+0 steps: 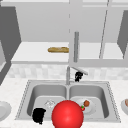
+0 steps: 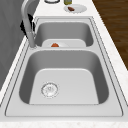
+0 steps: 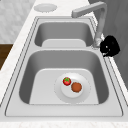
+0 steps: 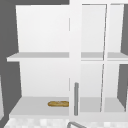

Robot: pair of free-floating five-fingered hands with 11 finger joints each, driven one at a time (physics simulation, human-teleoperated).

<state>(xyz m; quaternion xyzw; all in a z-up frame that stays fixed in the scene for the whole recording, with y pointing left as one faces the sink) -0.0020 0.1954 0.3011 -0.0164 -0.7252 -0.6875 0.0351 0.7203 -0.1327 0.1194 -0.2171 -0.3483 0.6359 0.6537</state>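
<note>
Hovering right hand (image 1: 78,75) (beside faucet (image 1: 68,75))

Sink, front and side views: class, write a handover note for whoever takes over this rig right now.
Left robot hand: hovers at the front left of the sink, beside a red sphere.
Right robot hand: behind the sink, next to the faucet; contact unclear.
Things: a plate with a red fruit and a brown item lies in the right basin.
Done: neither hand visibly carries anything.
Left: plate and food sit untouched.
</note>
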